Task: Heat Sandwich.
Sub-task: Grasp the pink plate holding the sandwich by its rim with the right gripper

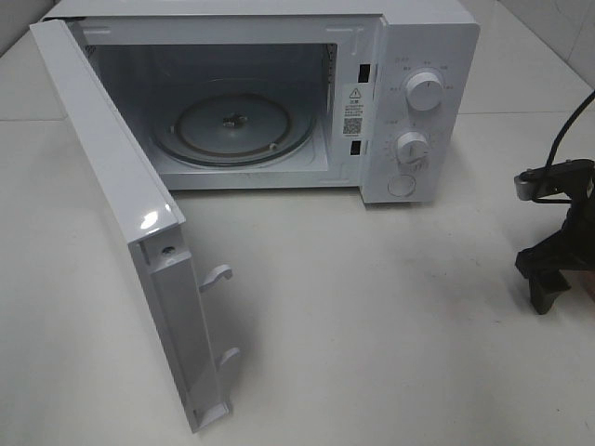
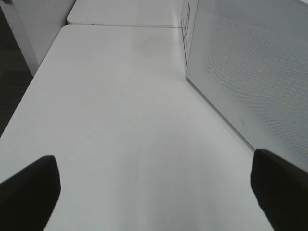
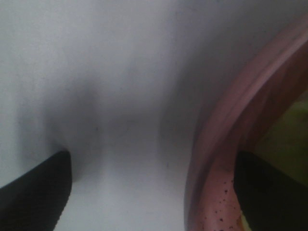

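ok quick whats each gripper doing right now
left gripper: open, empty.
right gripper: open, straddling the pink dish rim, not gripping it.

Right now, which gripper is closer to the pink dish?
Right. The right gripper straddles the rim of the pink dish, jaws open, one finger over the dish, the other over the table. The left gripper hangs open beside the microwave door, no dish in its view.
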`<state>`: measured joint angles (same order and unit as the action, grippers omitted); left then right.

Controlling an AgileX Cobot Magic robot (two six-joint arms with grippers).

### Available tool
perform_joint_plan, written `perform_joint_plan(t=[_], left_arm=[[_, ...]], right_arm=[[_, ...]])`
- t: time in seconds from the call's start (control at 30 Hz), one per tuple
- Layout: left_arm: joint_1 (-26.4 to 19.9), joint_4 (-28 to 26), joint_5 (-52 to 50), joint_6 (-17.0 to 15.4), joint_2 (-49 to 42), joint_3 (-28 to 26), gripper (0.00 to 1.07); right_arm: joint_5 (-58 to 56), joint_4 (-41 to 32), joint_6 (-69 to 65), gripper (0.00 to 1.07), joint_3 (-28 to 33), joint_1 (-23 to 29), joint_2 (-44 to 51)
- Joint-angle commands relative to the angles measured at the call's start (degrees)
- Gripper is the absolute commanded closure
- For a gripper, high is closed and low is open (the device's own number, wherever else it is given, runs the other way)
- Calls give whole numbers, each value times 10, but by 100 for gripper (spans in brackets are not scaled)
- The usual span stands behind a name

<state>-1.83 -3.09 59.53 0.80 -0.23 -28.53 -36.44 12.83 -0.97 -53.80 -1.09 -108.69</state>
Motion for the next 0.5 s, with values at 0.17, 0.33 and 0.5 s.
perform_joint_plan(t=[0.17,0.33,0.5], left_arm=[[-2,-5,-3,-1,-17,1,5],[-2,-5,-3,-1,-17,1,5],[-2,-5,-3,-1,-17,1,5]], right_arm=[[7,6,-6,32,-2,-3,-3],[-2,6,-11,60,-2,-3,-3],[-9,6,-27,103,-2,-3,-3]])
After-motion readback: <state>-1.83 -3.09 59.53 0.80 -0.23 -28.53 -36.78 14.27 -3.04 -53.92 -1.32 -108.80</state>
